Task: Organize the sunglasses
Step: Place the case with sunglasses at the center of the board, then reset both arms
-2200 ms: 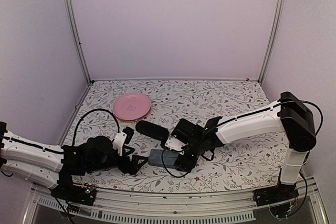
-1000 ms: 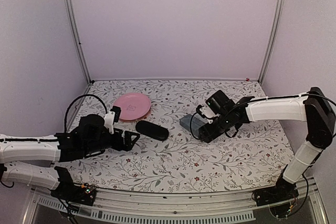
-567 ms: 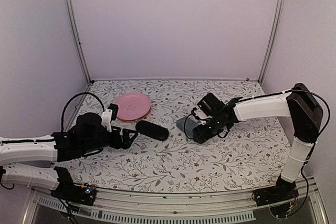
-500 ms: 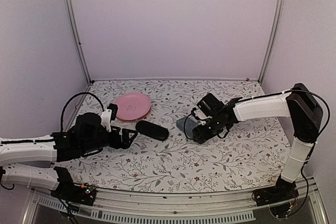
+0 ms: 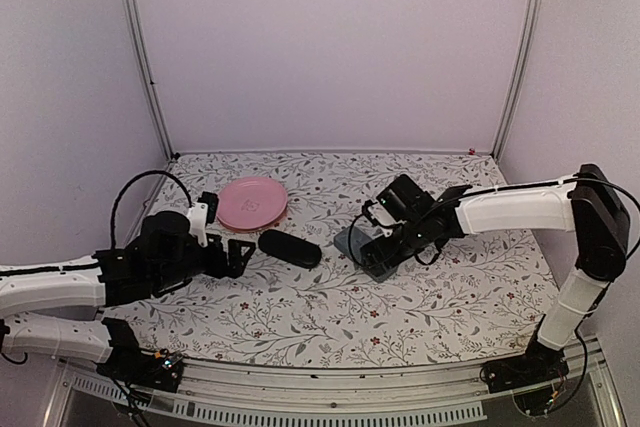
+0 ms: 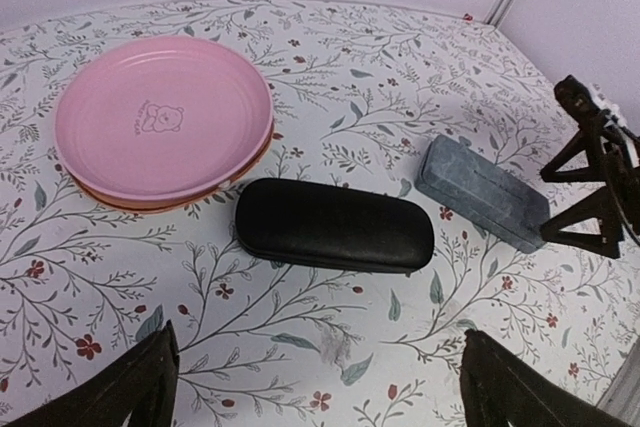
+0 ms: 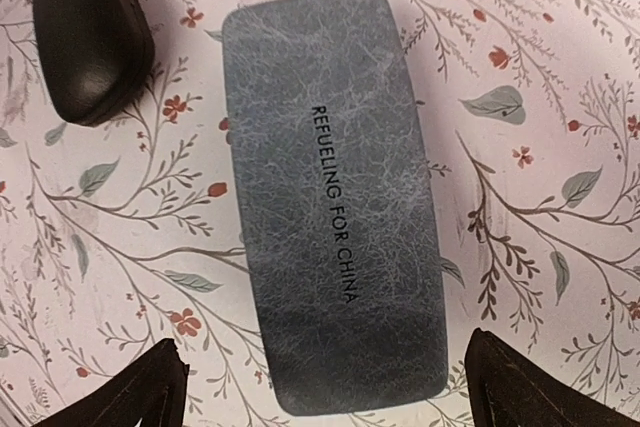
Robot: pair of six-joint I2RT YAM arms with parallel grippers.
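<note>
Sunglasses: neither pair shows in any view; we judge they lie inside the two shut cases, though we cannot tell which holds which
Grey case (image 7: 335,207): flat on the bench (image 5: 450,307), lettered face up, near the black case (image 6: 333,225) but apart from it
Black case: shut, lying just beside the pink plate (image 6: 165,117)
Left jaws: wide apart, holding nothing, well above the bench and facing the black case
Right jaws: wide apart above the grey case, one finger on either side of it, with no contact that we can see
Handling: we expect the sunglasses to be light and fragile (thin hinged arms, lenses that scratch); the stiff cases should take a firm squeeze, and the grey one's matt skin should not slip
Hold: we would take a case across its short width at mid-length; a bare pair by the bridge or frame front, never the lenses
</note>
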